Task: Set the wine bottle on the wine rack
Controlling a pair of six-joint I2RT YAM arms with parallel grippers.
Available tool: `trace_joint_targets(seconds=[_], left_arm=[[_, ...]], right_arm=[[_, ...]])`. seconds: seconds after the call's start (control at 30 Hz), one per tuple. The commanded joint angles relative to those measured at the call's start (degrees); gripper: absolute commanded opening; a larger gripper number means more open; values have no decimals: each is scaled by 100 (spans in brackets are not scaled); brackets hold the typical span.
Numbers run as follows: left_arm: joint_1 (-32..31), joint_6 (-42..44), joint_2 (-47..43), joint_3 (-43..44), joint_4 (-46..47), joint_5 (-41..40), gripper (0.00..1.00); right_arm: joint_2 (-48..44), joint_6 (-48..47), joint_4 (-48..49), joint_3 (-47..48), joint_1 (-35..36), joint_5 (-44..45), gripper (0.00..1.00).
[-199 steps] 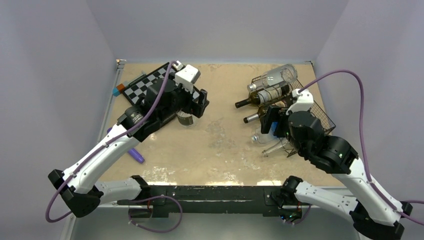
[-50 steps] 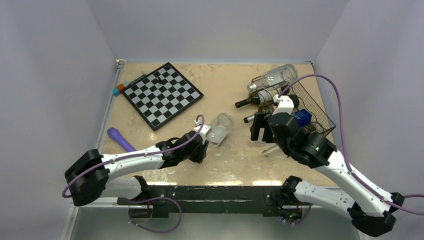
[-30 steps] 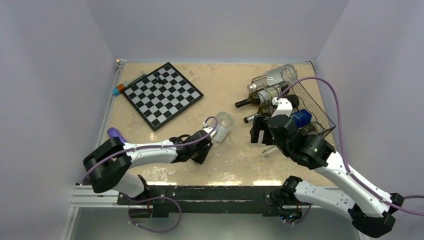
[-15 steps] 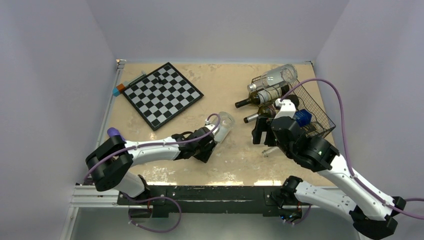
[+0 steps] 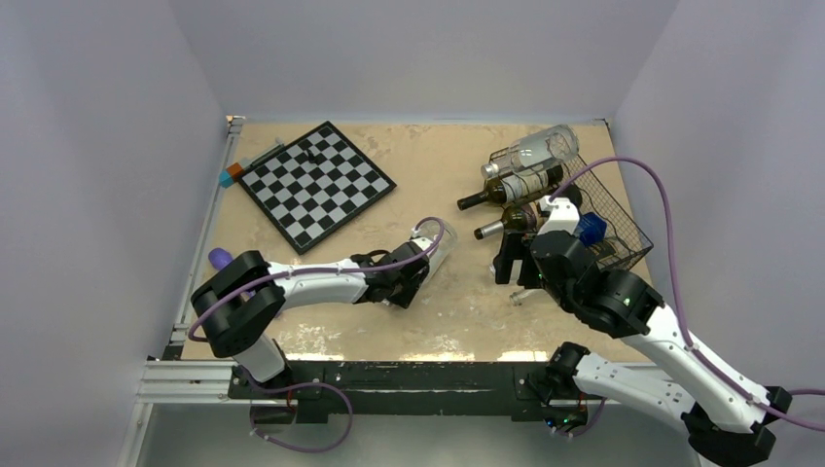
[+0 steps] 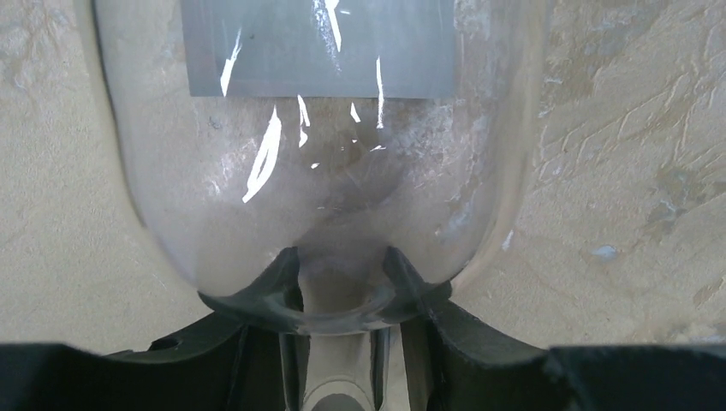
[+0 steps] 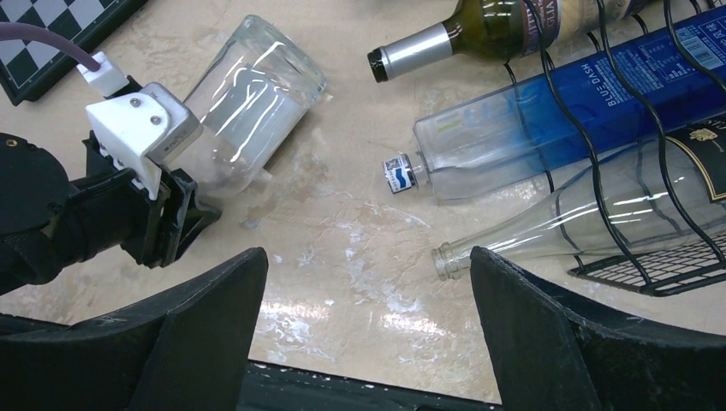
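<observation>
Since the earliest view our left arm has swung from the chessboard (image 5: 316, 185) at the far-left corner of the table (image 5: 428, 156) to its middle, bringing the wine bottle (image 5: 435, 245), and over the last second it has stretched flatter. That bottle now lies on its side mid-table, its base pointing toward the wine rack (image 5: 623, 226) but well apart from it. It is clear, smooth, round-shouldered glass with a plain grey label. The left gripper (image 6: 341, 272) has a black finger on each side of the neck, tips against the shoulder; we cannot tell whether they pinch it. Our right gripper (image 7: 366, 272) hangs over the mottled tan table before the rack, its jaws spread wide with nothing between them. The rack is black wire with wavy shelves, near the far-right corner, and already carries a blue square bottle (image 7: 548, 111), a dark one with a silver foil neck (image 7: 479, 30) and a slim clear one (image 7: 556, 227), their necks jutting toward the table's middle. A purple object (image 5: 221, 258) peeks out behind the left arm near the left edge.
</observation>
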Motion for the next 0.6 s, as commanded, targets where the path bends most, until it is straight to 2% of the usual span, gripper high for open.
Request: trace_joint_targets(seconds=[0.0, 0.07, 0.13, 0.2, 0.4, 0.57], left_arm=[[13, -25, 156, 110, 61, -78, 48], [13, -7, 206, 158, 10, -34, 43], [13, -4, 244, 185, -7, -32, 24], [13, 3, 268, 190, -33, -55, 0], [13, 118, 99, 248, -144, -189, 0], [13, 194, -642, 406, -247, -359, 0]], right_arm=[[-78, 147, -33, -12, -2, 127, 92], [-79, 152, -42, 3, -2, 129, 92], [-73, 154, -51, 13, 1, 122, 92], [-61, 154, -51, 30, 0, 115, 92], [-34, 130, -51, 87, 2, 107, 92], [-26, 78, -60, 208, -2, 127, 92]])
